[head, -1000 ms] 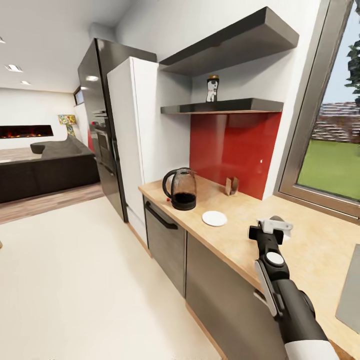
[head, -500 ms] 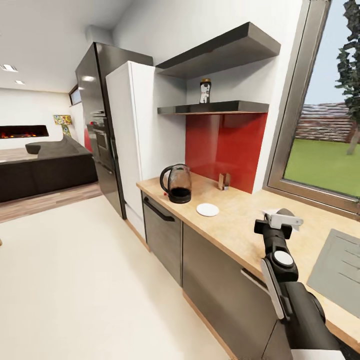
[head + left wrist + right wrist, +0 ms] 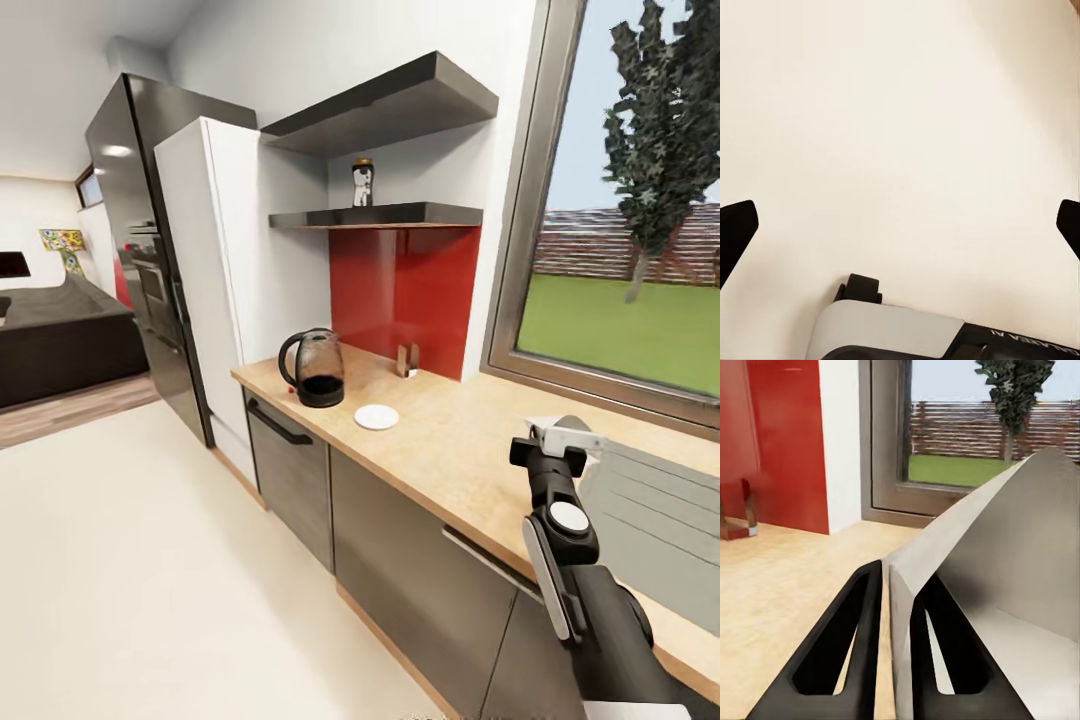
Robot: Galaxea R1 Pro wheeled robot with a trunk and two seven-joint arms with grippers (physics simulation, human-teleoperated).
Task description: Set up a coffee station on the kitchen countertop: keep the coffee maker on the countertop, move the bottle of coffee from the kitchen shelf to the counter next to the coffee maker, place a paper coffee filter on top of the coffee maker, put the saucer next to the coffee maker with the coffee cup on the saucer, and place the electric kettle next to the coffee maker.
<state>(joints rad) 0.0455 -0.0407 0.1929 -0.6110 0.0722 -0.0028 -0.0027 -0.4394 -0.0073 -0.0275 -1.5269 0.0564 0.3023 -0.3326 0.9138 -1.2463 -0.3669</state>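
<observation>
The head camera stands back from the surface (image 3: pixel 450 440) and looks down along it toward 11 o'clock, with the window (image 3: pixel 640 250) off at 2 o'clock. The right wrist camera sits close behind its tool (image 3: pixel 894 585), low over the same surface (image 3: pixel 787 585), facing the red backsplash (image 3: pixel 784 435) and the window (image 3: pixel 967 427), which the head view shares. The left wrist camera points straight down at the pale floor (image 3: pixel 900 135), fairly near.

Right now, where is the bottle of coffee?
In the head view the bottle of coffee stands on the lower dark wall shelf, above the red backsplash and up-right of the electric kettle.
</observation>
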